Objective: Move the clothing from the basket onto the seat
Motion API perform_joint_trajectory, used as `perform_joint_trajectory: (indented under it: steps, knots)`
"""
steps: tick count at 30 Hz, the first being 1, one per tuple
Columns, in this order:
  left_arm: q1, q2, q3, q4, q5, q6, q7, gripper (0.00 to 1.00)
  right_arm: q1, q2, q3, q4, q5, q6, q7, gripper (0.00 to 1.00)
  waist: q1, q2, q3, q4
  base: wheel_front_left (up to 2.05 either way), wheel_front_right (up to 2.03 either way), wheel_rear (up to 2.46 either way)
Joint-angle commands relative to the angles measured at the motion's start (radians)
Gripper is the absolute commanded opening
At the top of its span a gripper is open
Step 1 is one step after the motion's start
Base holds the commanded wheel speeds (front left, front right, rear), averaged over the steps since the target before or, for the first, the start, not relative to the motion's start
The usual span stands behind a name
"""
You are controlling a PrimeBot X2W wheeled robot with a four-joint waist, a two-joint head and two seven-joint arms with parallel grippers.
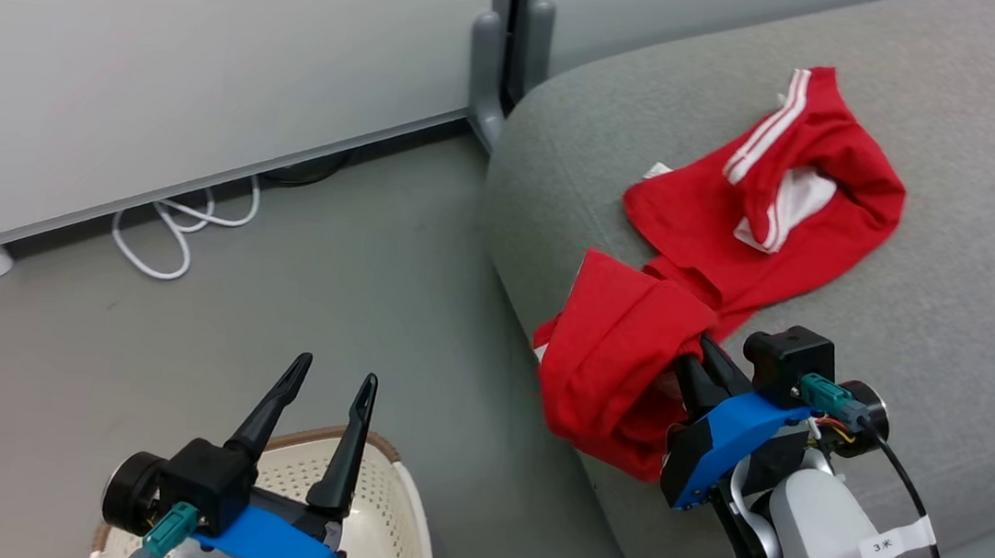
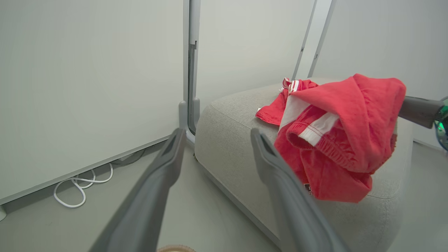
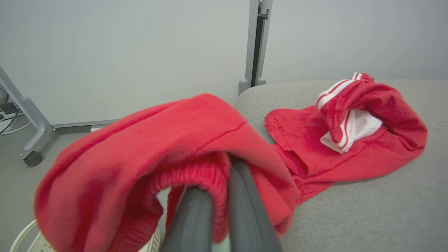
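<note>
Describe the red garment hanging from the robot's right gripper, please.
The garment is soft, bright red fabric of a sportswear look, with white stripes, a white panel, a gathered elastic band and a small dark label low down. It hangs bunched and folded over the right gripper, which is shut on the band. It is at the edge of the grey seat, beside the other garment lying there. Whether it touches either is unclear.

Seat (image 1: 970, 273), grey upholst.: 1 red garment (image 1: 773, 206) lies spread on top; 2nd garment (image 1: 618, 366) bunched at its near edge. Floor (image 1: 322, 279) carries seat, basket (image 1: 402, 528), white cable (image 1: 169, 276) by wall.
</note>
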Motion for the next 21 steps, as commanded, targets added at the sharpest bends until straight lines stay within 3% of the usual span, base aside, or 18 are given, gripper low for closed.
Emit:
perform_joint_trajectory:
  steps: [1,11,21]
  knots:
    - [-0.018,0.006,0.002,0.001,0.004,-0.008,-0.003,1.00,0.012,0.000,-0.002,-0.008,0.003,0.000,-0.005,0.00,0.0000,0.0000,0.010,-0.034,0.00,0.00,0.00]
    - [-0.029,0.015,-0.011,-0.007,-0.002,-0.008,-0.003,1.00,0.019,0.000,-0.006,-0.021,0.009,0.000,-0.009,0.00,0.0000,0.0000,0.019,-0.106,0.00,0.00,0.00]
    - [-0.041,0.017,-0.030,-0.006,0.005,-0.009,-0.003,1.00,-0.015,0.000,-0.054,-0.023,0.024,0.000,-0.012,0.00,0.0000,0.0000,0.029,-0.100,0.00,0.00,0.00]
